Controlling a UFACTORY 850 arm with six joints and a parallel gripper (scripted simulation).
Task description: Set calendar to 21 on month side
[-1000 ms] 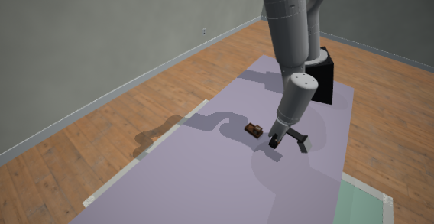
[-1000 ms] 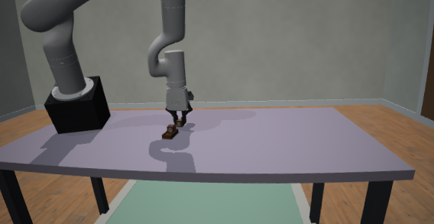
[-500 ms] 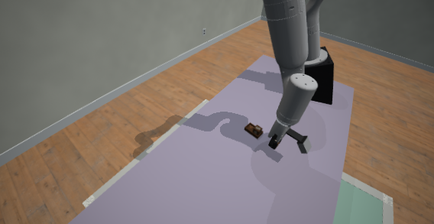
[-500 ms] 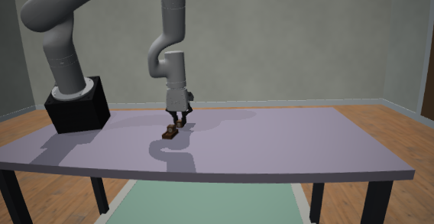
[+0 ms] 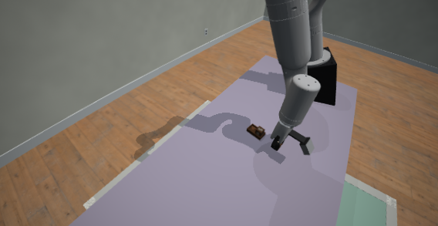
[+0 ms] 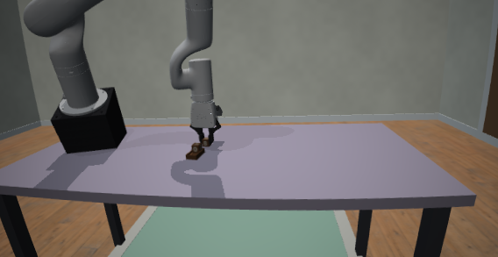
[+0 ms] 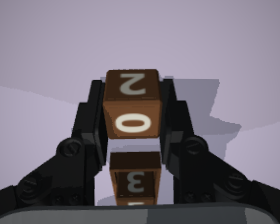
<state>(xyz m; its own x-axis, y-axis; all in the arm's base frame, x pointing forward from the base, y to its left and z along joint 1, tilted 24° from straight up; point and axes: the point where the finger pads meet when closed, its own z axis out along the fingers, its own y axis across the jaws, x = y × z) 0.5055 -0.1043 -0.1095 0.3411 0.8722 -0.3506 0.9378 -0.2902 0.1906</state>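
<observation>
1. wrist view: my claw (image 5: 277, 143) (image 6: 206, 140) (image 7: 133, 97) is part-closed, pinching a cube (image 6: 206, 142) (image 7: 132, 120) beside the tray (image 5: 253, 132) (image 6: 191, 155) (image 7: 135, 200).
2. i judge i'm mid-placement; next, check which digit faces the month side.

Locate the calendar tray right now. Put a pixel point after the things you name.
In the exterior view, the tray (image 5: 252, 131) (image 6: 192, 156) (image 7: 113, 175) sits on the table (image 5: 216, 164) (image 6: 333, 169), nearer the camera than the tool (image 5: 277, 143) (image 6: 206, 140) (image 7: 133, 97).

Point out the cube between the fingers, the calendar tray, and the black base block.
Cube (image 7: 132, 119): wrist view, the face with the 0.
Tray (image 5: 252, 132) (image 6: 192, 156): top and exterior views, its wooden body.
Base block (image 5: 327, 87) (image 6: 94, 134): top and exterior views, side faces.
</observation>
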